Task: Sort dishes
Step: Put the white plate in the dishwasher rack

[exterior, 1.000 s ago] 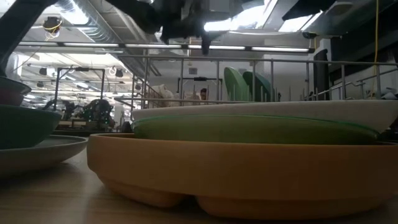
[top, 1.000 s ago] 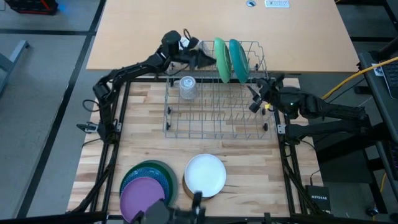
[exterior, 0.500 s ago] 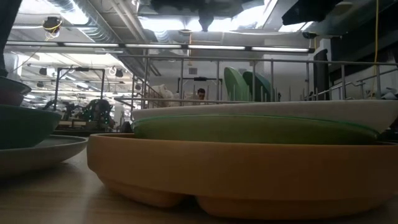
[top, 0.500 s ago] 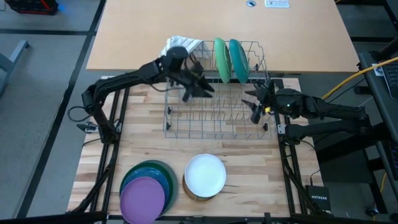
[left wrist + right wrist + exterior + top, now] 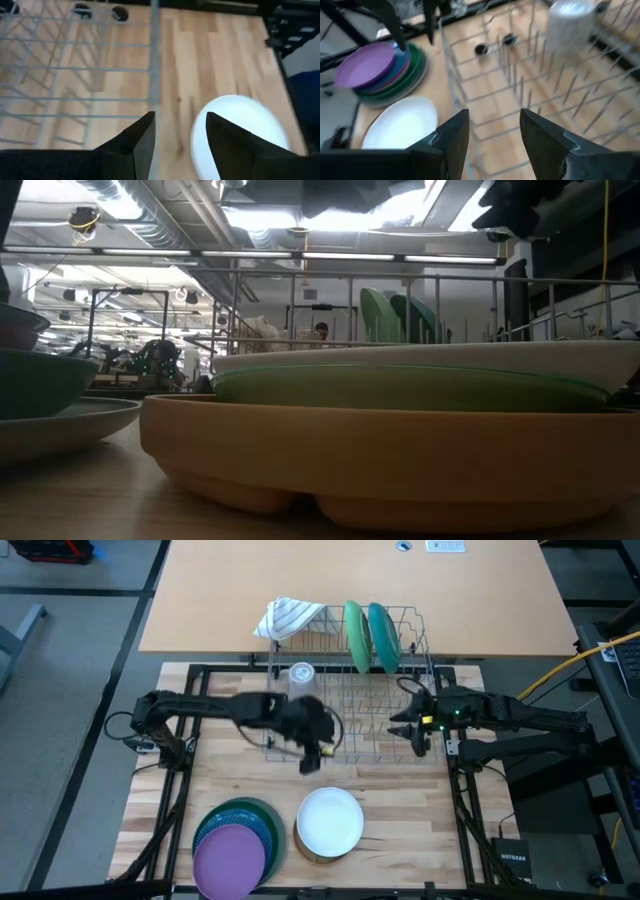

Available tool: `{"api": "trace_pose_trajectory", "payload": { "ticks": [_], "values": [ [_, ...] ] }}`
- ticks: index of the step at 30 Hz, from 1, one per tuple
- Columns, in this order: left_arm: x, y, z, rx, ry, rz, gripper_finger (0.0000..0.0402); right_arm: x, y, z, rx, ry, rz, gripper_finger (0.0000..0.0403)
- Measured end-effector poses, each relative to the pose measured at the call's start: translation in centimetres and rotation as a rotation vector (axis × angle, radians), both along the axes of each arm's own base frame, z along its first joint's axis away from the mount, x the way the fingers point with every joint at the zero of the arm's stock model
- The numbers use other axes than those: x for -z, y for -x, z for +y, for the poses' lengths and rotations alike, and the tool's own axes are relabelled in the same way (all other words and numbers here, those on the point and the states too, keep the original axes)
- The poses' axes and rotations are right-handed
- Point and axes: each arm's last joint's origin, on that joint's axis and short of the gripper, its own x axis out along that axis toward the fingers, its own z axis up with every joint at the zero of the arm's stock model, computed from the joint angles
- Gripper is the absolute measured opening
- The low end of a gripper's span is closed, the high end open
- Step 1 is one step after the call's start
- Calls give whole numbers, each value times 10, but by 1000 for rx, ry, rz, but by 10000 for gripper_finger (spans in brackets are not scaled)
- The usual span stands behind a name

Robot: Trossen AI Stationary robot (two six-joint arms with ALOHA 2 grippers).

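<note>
Overhead, the wire rack (image 5: 345, 690) sits toward the far edge of the bench (image 5: 400, 790), with a green plate (image 5: 354, 635) and a teal plate (image 5: 379, 636) standing upright in its far slots, a clear glass (image 5: 301, 675) inside about midway along its left side, and a striped cloth (image 5: 290, 615) draped over the far left corner. The left claw (image 5: 312, 755) hangs just past the rack's near rail, fingers apart and empty; bare wood lies between it and the white plate (image 5: 330, 821) at the near edge. The right claw (image 5: 418, 735) hovers over the rack's right end, fingers wide, holding nothing. A stack topped by a purple plate (image 5: 229, 857) fills the near left corner, just beside the white plate. The near right corner is open wood.

From bench height, the white plate rests on a green dish (image 5: 400, 388) inside a tan bowl (image 5: 390, 455), layers the overhead view hides. The left wrist view shows the rack's near rail and the white plate beyond its fingers (image 5: 140, 142). The right wrist view shows pink, blue and green rims under the purple plate.
</note>
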Motion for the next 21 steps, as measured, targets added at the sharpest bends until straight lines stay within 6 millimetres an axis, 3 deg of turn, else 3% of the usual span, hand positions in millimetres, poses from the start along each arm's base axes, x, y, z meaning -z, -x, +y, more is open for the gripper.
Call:
{"api": "trace_pose_trajectory", "payload": {
  "ticks": [8, 14, 21],
  "values": [
    [6, 1, -72, -59, 16, -13, 164, 6, 4, 4, -60, -173, 66, 179],
    [28, -16, -119, -39, 126, -57, 164, 6, 4, 8, -145, -249, 76, 179],
    [67, -37, -157, -50, 227, -66, 164, 6, 5, 11, -229, -302, 75, 179]
  ]
}}
